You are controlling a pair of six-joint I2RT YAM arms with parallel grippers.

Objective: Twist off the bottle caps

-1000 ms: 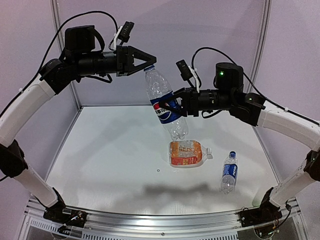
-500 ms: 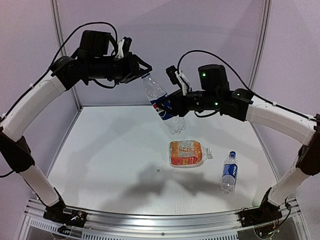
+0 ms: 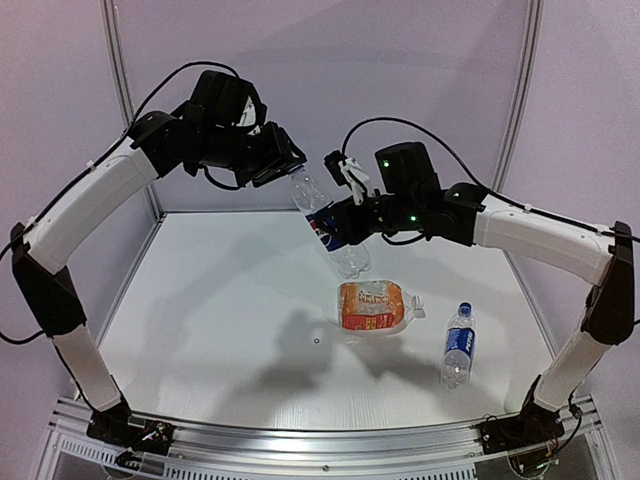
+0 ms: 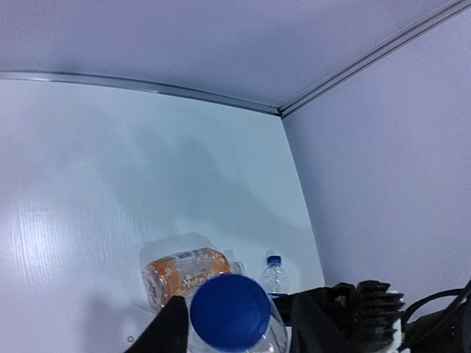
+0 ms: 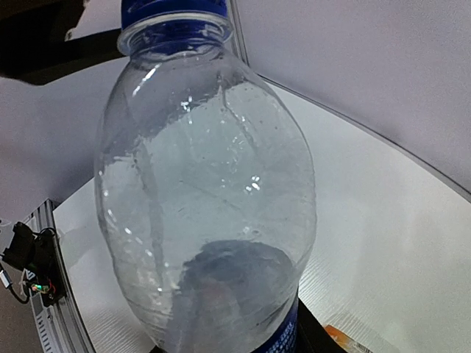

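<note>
My right gripper (image 3: 337, 222) is shut on the blue label of a clear slim bottle (image 3: 330, 220) and holds it tilted in the air over the far part of the table. The bottle fills the right wrist view (image 5: 206, 191), with its blue cap (image 5: 173, 10) at the top. My left gripper (image 3: 287, 166) is at the bottle's top. In the left wrist view the blue cap (image 4: 229, 312) sits between the dark fingers (image 4: 171, 329), with a small gap on the right side. The jaws are open around it.
A squat orange-labelled bottle (image 3: 374, 306) lies on the white table (image 3: 210, 300), its whitish cap (image 3: 415, 311) pointing right. A small blue-labelled bottle (image 3: 458, 346) with a blue cap (image 3: 464, 308) lies to its right. Both show in the left wrist view: the orange bottle (image 4: 184, 269) and the small bottle (image 4: 274, 278).
The right arm has carried the bottle a little lower. The left gripper has swung right and down, from open tips beside the cap to straddling it.
</note>
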